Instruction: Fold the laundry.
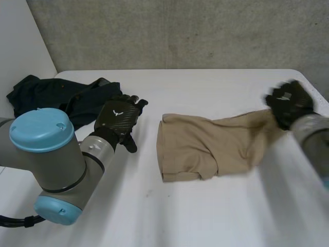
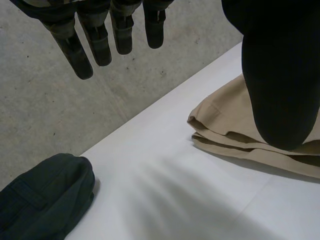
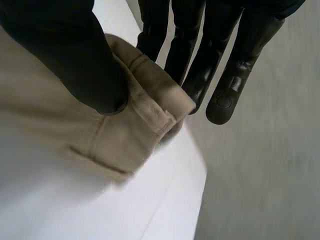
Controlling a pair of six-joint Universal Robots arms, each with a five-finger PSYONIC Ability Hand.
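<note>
tan garment [image 1: 205, 144] half-bunched on the white table [image 1: 205, 221], right hand [image 1: 288, 103] pinching its banded end between thumb and fingers, left hand [image 1: 117, 121] straight-fingered and empty beside the other end; looks light, limp, sag-prone, best taken at the stitched corners.

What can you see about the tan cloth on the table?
The tan cloth looks like soft cotton trousers, folded over and wrinkled, lying on the white table. One end has a stitched band with a loop. The right hand pinches that end between thumb and fingers. The left hand is apart from it.
</note>
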